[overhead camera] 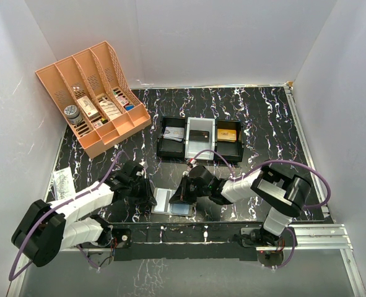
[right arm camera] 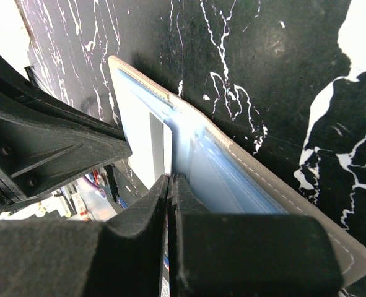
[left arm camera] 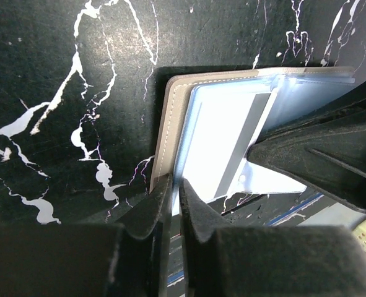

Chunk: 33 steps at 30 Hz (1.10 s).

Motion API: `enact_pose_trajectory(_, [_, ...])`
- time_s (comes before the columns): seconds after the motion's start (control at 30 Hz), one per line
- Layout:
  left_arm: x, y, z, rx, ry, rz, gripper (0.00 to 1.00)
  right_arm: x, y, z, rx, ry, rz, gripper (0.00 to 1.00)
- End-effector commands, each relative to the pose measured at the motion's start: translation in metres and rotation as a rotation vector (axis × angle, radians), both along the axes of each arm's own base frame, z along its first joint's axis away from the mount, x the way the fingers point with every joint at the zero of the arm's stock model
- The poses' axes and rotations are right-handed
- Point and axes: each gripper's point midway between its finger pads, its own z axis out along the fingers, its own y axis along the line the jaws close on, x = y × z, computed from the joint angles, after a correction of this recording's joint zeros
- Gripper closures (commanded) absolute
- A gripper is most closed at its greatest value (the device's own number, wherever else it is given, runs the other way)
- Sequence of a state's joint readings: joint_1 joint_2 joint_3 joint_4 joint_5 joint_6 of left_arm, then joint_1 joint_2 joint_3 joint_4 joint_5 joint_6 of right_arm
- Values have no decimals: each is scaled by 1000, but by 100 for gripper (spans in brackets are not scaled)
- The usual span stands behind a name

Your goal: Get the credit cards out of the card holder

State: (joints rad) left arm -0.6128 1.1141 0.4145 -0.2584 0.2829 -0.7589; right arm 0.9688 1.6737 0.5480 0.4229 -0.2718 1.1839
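Black marble table (overhead camera: 263, 124) bears the open card holder (left arm camera: 168, 124). Left gripper (left arm camera: 175, 185) pinches its edge; if that slips, right gripper (right arm camera: 170, 182), pressed together at its pockets, may drag it.

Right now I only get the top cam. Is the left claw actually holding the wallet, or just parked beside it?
Observer: Holding. On its wrist cam the left claw nips the wallet's near edge, fingers almost shut.
Operator: Right one?
Observer: The right claw is shut, seemingly on the edge of a white card.
Operator: Card out yet?
Observer: No, most of it sits inside the wallet, grey stripe showing.
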Motion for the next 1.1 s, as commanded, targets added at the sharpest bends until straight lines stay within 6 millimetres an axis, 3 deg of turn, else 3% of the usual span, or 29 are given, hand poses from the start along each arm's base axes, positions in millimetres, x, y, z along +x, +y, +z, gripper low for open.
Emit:
enact_pose_trajectory(0.0, [-2, -2, 2, 6, 8, -24, 95, 7, 12, 21, 47, -46, 7, 100])
enact_pose_trajectory(0.4, [-2, 3, 1, 16, -9, 8, 100, 7, 3, 34, 59, -55, -2, 100])
enact_pose_trajectory(1.07, [1, 4, 10, 13, -39, 20, 99, 9, -13, 29, 11, -55, 15, 100])
